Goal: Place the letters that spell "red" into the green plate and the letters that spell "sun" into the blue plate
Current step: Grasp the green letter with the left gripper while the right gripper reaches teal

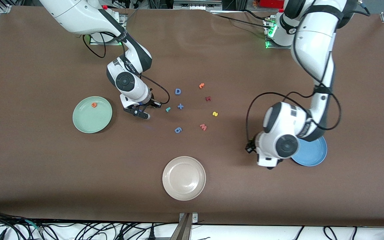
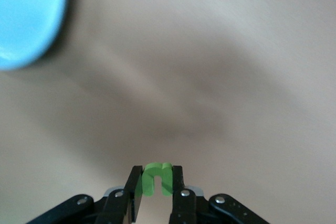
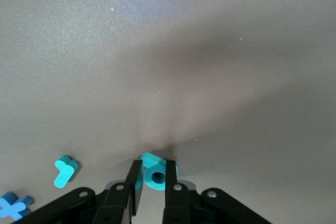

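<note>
The right tool [image 3: 149,182] is closing around the teal d [image 3: 156,174] on the surface [image 1: 45,173], between the green plate [image 1: 82,121], which is holding the orange e [image 1: 94,105], and the teal r [image 1: 168,109]. The left tool [image 2: 157,187] is gripping the green arch [image 2: 157,178] beside the blue plate [image 1: 315,156]. The yellow s [image 1: 215,114] is lying mid-surface.
</note>
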